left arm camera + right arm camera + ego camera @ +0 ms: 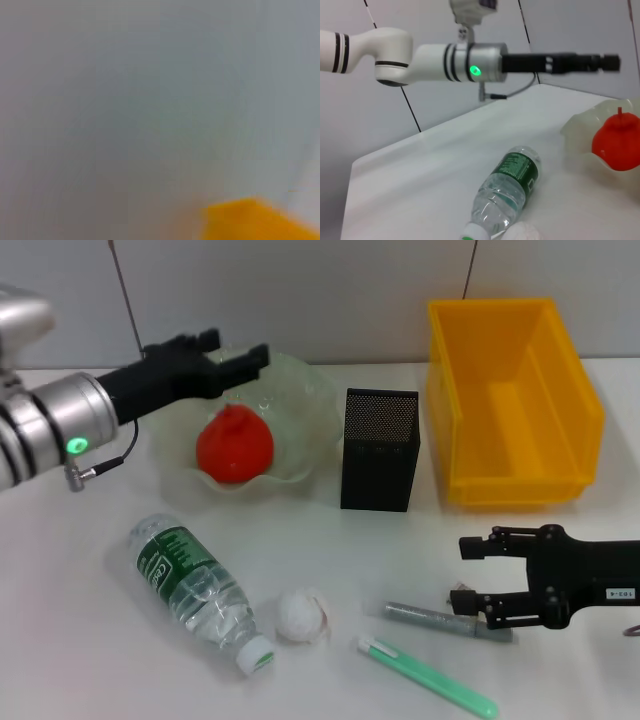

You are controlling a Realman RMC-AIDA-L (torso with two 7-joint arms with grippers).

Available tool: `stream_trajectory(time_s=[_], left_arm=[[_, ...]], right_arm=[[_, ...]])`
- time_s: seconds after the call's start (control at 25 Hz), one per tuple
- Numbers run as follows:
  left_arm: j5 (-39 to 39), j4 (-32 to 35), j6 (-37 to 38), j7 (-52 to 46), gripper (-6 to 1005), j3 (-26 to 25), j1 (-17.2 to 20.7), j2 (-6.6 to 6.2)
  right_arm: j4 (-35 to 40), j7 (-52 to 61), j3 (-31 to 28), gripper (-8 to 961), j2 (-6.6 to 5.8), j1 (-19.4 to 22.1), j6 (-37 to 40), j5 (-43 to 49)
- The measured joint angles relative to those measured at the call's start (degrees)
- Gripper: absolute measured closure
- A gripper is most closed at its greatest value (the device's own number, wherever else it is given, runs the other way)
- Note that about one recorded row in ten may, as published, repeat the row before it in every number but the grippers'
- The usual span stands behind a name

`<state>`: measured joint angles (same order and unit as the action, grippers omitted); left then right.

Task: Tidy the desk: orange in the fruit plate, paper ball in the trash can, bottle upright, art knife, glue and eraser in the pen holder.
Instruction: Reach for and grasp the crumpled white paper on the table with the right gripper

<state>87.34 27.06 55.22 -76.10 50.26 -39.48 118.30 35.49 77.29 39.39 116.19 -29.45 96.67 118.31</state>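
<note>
Orange [234,445]: already in fruit plate [300,390].
Left gripper [240,358]: above plate, jaws apart, empty.
Right gripper [478,575]: jaws apart above the grey pen-like tool [440,620] (likely art knife).

A white tabletop [80,640] carries all items. A pale grey wall [330,290] stands behind it, with two thin dark seams [125,290] running down its face. One seam runs at the left; the other runs right of centre.

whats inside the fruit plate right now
The orange sits inside the fruit plate. The left pincer hovers over its far rim, hiding part of it; nothing else shows inside.
</note>
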Motion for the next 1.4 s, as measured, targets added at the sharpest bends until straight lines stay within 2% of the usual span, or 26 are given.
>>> stream_trajectory(time_s=[0.04,0.08,0.12,0.16,0.24,0.28,0.44,0.64,0.72,0.84,1.0,1.16,1.28,1.32,1.36,1.4], left_arm=[[-1.1,4.3,12.4,-5.4,364,-0.1,3.0,-0.74],[-1.1,4.3,12.4,-5.4,334,-0.1,3.0,-0.74],[-1.2,7.8,22.4,-9.0,304,-0.2,5.3,-1.67],[-1.2,7.8,22.4,-9.0,275,-0.2,5.3,-1.67],[-1.2,9.9,34.5,-12.6,215,-0.3,7.7,-3.15],[-1.2,9.9,34.5,-12.6,205,-0.3,7.7,-3.15],[-0.1,9.8,45.5,-13.5,165,0.2,10.4,-4.60],[5.7,9.8,49.1,-9.6,155,0.5,13.6,-4.89],[5.7,9.8,49.1,-9.6,155,0.5,13.6,-4.89],[13.9,10.1,49.4,-3.4,155,0.5,15.7,-4.38],[17.3,10.8,49.2,0.8,155,0.4,16.9,-4.01],[19.8,12.1,47.9,5.4,155,-0.1,19.0,-3.63],[19.9,12.2,47.8,5.8,155,0.2,18.9,-3.71],[20.0,12.2,47.9,5.8,155,0.3,18.7,-3.74],[20.0,12.2,47.9,5.8,155,0.3,18.7,-3.74],[20.0,12.2,47.9,5.9,155,0.4,18.6,-3.74]], right_arm=[[0.1,0.0,-0.2,168,0.00,0.0,0.0,0.0],[0.1,0.0,-0.2,168,0.00,0.0,0.0,0.0],[0.2,0.0,-0.4,168,-0.10,0.0,0.0,0.0],[0.2,0.0,-0.4,168,-0.10,0.0,0.0,0.0],[0.3,0.0,-0.5,168,-0.33,0.0,0.0,-0.2],[0.3,0.0,-0.5,168,-0.33,0.0,0.0,-0.2],[0.4,0.2,-0.6,168,-0.50,-0.5,0.3,-0.4],[0.7,1.5,-0.3,168,-0.69,-1.7,0.6,-0.2],[0.7,2.0,-0.1,167,-0.86,-2.0,0.6,-0.1],[1.2,3.1,0.1,167,-1.09,-2.3,0.7,0.0],[2.0,4.7,0.3,167,-1.17,-2.9,0.7,0.7],[5.7,10.7,4.1,168,-1.20,-5.5,2.6,2.1],[13.1,18.3,8.1,168,-0.84,-10.3,8.4,2.4],[15.2,22.6,11.9,168,-1.45,-14.7,10.0,4.1],[15.2,22.6,11.9,168,-1.45,-14.7,10.0,4.1],[15.7,25.3,14.8,167,-1.85,-18.9,10.8,7.2]])
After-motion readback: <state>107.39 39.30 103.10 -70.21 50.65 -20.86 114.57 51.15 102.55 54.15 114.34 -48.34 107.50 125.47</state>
